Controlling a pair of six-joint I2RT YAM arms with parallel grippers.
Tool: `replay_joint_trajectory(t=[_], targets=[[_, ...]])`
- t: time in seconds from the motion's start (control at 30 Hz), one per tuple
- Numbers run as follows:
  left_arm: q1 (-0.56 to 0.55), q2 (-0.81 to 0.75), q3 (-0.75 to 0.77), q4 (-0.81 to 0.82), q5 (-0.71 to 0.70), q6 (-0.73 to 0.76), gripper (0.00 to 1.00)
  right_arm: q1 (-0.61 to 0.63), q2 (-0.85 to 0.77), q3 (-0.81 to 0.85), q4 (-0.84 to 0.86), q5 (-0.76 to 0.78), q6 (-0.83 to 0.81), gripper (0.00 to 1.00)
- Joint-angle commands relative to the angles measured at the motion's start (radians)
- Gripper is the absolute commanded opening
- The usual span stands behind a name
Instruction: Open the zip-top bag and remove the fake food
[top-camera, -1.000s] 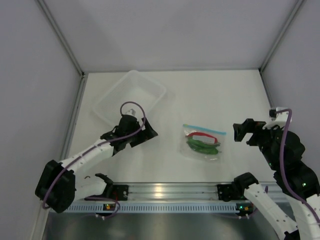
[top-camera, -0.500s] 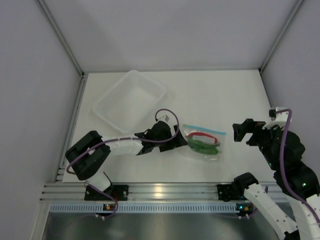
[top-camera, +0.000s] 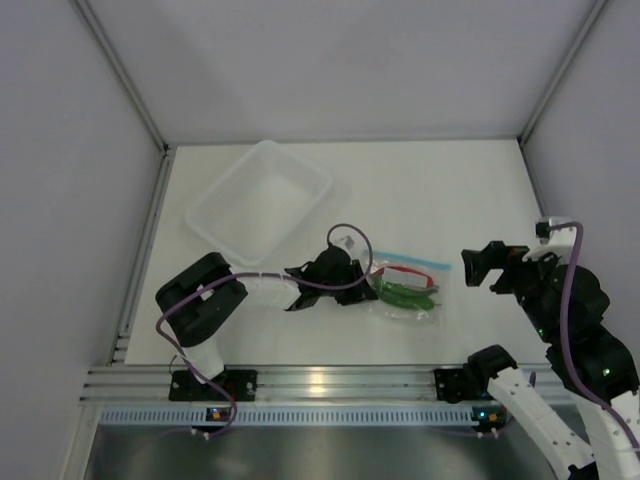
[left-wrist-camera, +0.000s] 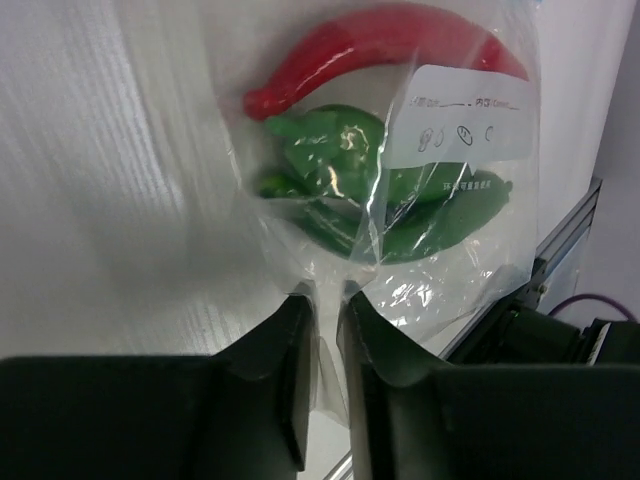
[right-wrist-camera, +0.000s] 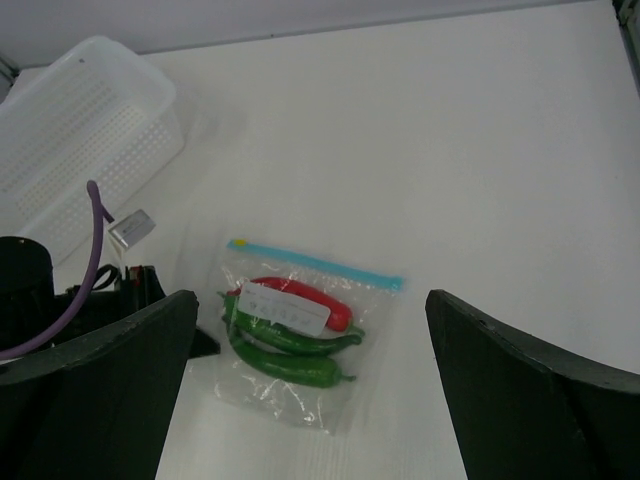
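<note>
Desk (top-camera: 450, 190): white, and we find all items on it.

Tub (top-camera: 262, 200): white, rigid, at the desk's far-left corner, well apart from the bag.

Left gripper (left-wrist-camera: 325, 305): low over the desk between tub and bag. Its fingers (left-wrist-camera: 285, 350) are drawn narrow, with the bag's left-edge film in the slim gap. We cannot tell whether they press it.

Right gripper (top-camera: 484, 266): near the desk's right edge, apart from the bag. We see its fingers (right-wrist-camera: 100, 400) spread wide, holding nothing.

Zip-top bag (top-camera: 405, 285): flat near the middle of the desk's near edge, with the teal zip strip (right-wrist-camera: 315, 265) along its far side.

Fake food (left-wrist-camera: 380, 40): one red chili and green ones (left-wrist-camera: 440, 215), inside the bag.

Label (left-wrist-camera: 465, 115): white, on the bag.
</note>
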Motion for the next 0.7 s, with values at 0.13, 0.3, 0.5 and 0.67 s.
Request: replay_joint_trajectory(t=[0.13,0.3,0.5,0.67], targets=[[0.021,-0.069,0.068,0.053,0.140,0.257,0.13,0.008,-0.010,-0.007,0.056,-0.029,0.006,0.99],[0.043,-0.158,0.181,-0.165,0.280,0.581,0.05,0.010,-0.021,-0.034,0.074,-0.067,0.024,0.99],[0.043,-0.280,0.247,-0.395,0.415,0.830,0.00,0.008,-0.016,-0.103,0.116,-0.148,0.050,0.99],[0.043,-0.382,0.311,-0.522,0.447,0.981,0.00,0.008,-0.016,-0.171,0.162,-0.190,0.089,0.99]])
